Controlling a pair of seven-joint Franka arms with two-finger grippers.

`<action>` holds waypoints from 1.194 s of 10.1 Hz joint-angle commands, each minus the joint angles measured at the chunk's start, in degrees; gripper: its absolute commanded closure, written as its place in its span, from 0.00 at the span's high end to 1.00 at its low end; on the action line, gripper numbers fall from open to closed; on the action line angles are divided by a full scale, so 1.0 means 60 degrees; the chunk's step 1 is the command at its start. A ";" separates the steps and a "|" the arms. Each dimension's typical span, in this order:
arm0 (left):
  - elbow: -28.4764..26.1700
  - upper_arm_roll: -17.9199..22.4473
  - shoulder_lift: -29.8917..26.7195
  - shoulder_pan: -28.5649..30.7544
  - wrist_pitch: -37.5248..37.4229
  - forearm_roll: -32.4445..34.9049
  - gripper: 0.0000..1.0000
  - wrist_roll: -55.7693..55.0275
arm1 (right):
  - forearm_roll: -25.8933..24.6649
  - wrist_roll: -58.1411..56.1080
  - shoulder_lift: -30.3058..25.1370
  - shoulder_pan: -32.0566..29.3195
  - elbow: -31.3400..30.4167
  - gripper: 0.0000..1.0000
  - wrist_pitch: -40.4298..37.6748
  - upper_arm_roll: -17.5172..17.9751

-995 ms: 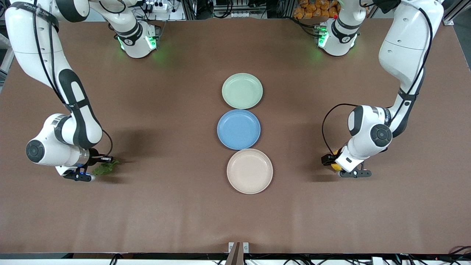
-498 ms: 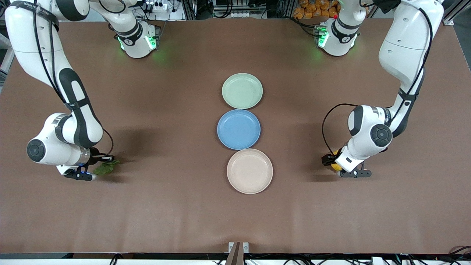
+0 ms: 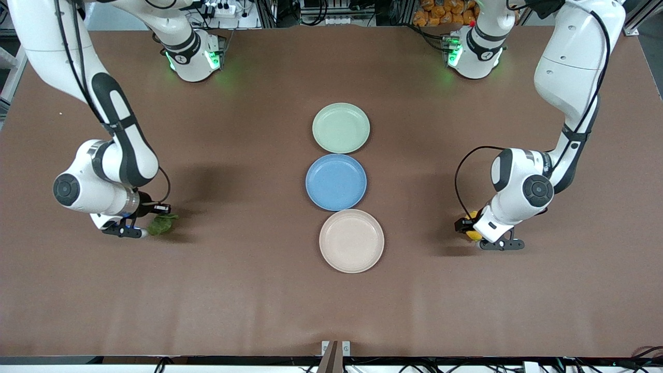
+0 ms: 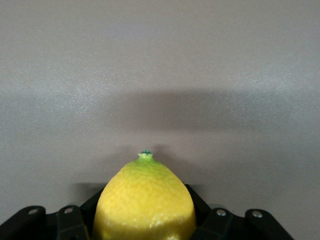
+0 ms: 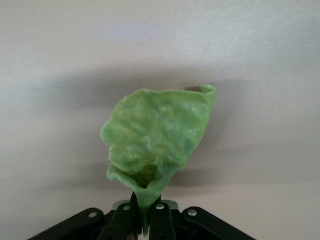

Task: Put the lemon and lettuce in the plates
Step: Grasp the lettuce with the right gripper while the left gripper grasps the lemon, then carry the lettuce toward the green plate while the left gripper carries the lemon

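Gripping a pebbled, bright yellow lemon (image 4: pixel 144 202) with a small green nub at its tip, the left gripper (image 3: pixel 474 231) sits low over the matte brown surface (image 3: pixel 248 300) toward the left arm's end, its black fingers (image 4: pixel 70 222) clenched on either side of the oval fruit. At the right arm's end, the right gripper (image 3: pixel 147 220) pinches a thin, wrinkled green lettuce (image 5: pixel 157 137) leaf by its narrow stem, the fingers (image 5: pixel 162 220) closed tight on it while the ragged blade fans out away from them, clear of the surface.

Three round, shallow, matte plates lie in a line down the middle of the surface, between the two arms and well apart from both: a mint green plate (image 3: pixel 341 128) farthest from the front camera, a blue plate (image 3: pixel 336 182) in the centre, and a beige-pink plate (image 3: pixel 351 241) nearest it. Neighbouring rims nearly touch. Nothing lies between either gripper and the plates. All three plates are bare.
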 commanded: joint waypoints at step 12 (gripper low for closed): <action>0.3176 -0.0280 -0.0665 -0.0695 -0.3421 0.0189 0.40 -0.0781 | 0.0048 0.3523 -0.1825 0.3187 0.0127 0.08 -0.1930 0.0071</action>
